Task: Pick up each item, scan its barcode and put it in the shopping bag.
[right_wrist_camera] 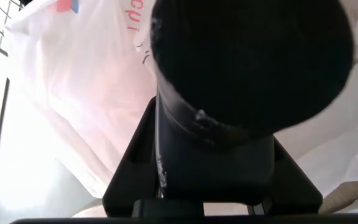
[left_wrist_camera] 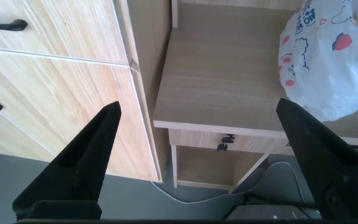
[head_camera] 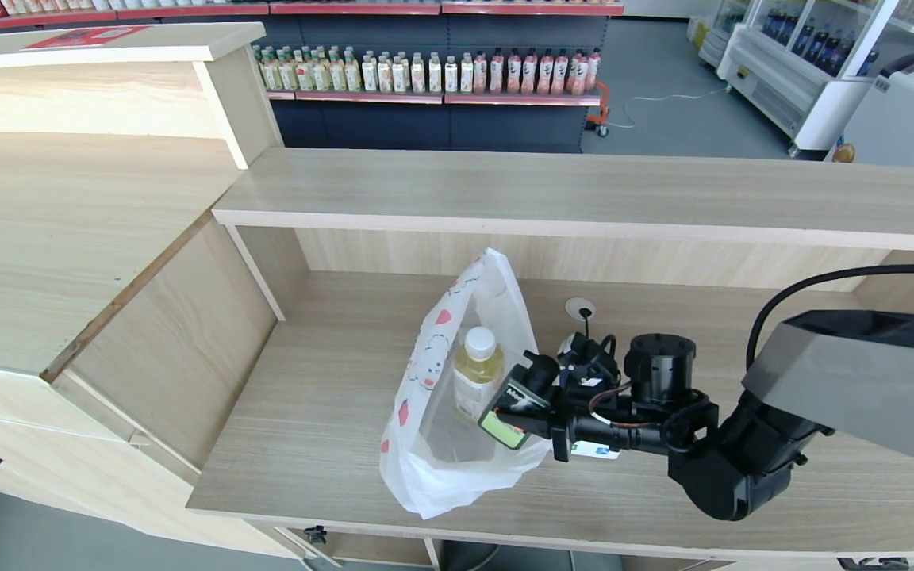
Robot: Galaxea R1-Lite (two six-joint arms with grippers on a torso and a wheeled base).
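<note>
The left gripper (left_wrist_camera: 197, 106) hangs off the near left corner of the bench (head_camera: 306, 428), above its top. Its fingers are spread wide and hold nothing. The shopping bag (head_camera: 425, 468) stands about midway along the bench, with its base reaching the near edge and its mouth open upward and toward the robot's right. The right gripper (head_camera: 524, 400) is at the right-hand rim of that mouth, closed around a dark can (right_wrist_camera: 253, 68) with a green patch on its label. The can's long axis appears tilted, with the lower end pointing down and left into the bag, and bag film lies close behind it in the right wrist view. Whether the can touches the film cannot be determined. Inside the bag, just to the left of the can, a bottle (head_camera: 477, 377) of yellow liquid with a white cap stands upright. The deposit turns on one relation: the bag interior lies to the left of and below the held can, with the bottle beside the drop path. The right arm is at the bag and the left arm is well apart from it, so the release probably falls to the right arm. Farther back, a cable hole (head_camera: 580, 308) sits in the bench top. Beyond it are the raised ledge (head_camera: 584, 190) and the store shelves (head_camera: 425, 71).
</note>
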